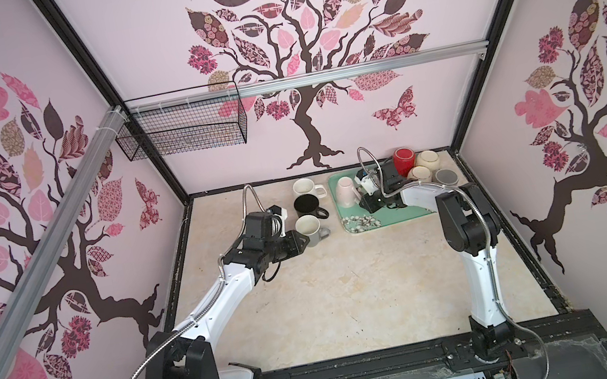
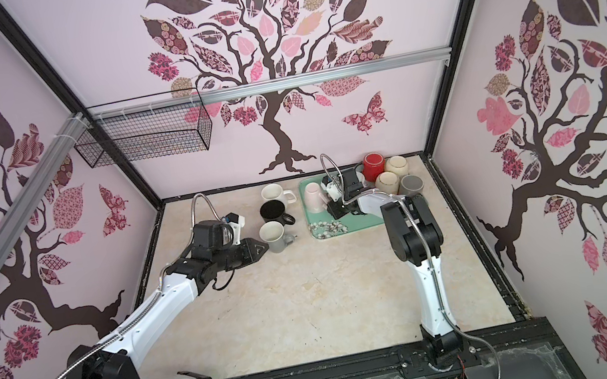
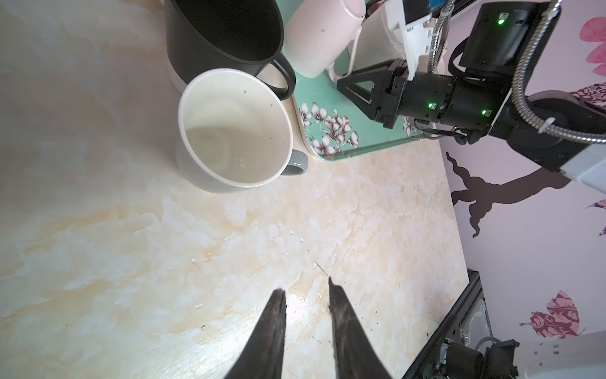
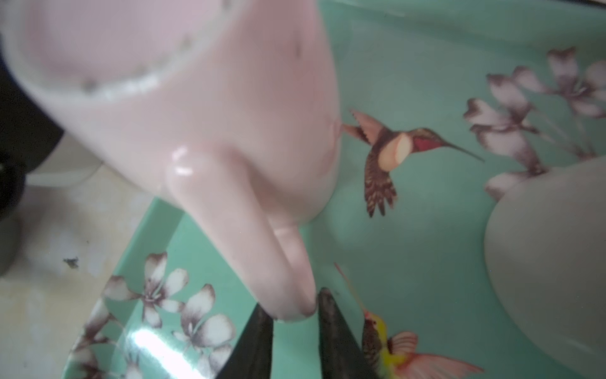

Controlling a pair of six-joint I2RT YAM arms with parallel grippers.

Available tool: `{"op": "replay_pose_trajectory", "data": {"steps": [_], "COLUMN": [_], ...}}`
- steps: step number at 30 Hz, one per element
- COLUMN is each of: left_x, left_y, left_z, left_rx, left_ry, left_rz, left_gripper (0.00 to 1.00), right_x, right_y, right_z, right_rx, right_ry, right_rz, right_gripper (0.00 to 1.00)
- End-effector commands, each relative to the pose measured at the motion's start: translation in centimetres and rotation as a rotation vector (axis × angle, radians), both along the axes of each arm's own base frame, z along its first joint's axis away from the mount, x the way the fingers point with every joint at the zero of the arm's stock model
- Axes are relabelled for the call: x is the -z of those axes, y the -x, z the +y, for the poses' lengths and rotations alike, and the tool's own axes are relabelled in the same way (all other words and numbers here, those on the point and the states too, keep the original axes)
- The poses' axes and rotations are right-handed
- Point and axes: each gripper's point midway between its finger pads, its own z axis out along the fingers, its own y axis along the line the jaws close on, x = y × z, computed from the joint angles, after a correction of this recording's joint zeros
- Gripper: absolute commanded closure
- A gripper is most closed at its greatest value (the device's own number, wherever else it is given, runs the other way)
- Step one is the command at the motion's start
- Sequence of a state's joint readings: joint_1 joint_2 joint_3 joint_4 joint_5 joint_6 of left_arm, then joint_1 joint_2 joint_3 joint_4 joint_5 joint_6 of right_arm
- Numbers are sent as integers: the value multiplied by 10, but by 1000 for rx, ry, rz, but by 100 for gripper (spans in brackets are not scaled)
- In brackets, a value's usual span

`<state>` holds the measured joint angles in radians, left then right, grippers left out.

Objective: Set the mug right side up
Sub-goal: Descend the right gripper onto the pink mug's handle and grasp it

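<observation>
Pink mug, right hand closing on handle

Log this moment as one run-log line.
phase: grasp | right end effector: closing on handle of pink mug | pink mug: mouth-down on teal tray | left end effector: open, empty, near upright grey mug

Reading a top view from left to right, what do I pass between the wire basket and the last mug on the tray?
wire basket → three upright mugs → pink mug → red mug → cream mugs → dark grey mug
</observation>
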<state>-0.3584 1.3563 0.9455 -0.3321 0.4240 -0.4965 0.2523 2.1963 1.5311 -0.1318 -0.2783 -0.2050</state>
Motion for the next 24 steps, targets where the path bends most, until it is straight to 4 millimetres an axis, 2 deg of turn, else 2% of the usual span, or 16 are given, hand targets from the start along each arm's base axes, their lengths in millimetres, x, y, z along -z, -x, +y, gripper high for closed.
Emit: {"op": "replay_pose_trajectory", "data": {"steps": [1,8,13,18,22,23,24], "left_x": [0,3,4,5,7,7,7], "left_y": [8,14,17,19,18,18,17], "left_z": [5,8,9,9,7,5,3], "left_rx": [-1,-9,-5,3,9,13,17], "left_ry": [-4,-6,-2,-4,6,11,15], "left_rz": [-15,-10,-10,-9,-6,-3,-2], "left_gripper": [73,73,74,74,74,74,74], "right_x": [-39,-45,-53,-60,-61,-61,-62], "right_y": [0,16,29,39,36,33,29], "right_z": [11,21,19,17,14,13,13], "right_rx": [-38,-61,-54,-47,-32,-26,-20], "right_ry": [42,34,24,10,21,26,32], "right_rz": [-109,-115,-132,-144,-156,-158,-161], "right_gripper": [81,94,100,100,100,98,88]}}
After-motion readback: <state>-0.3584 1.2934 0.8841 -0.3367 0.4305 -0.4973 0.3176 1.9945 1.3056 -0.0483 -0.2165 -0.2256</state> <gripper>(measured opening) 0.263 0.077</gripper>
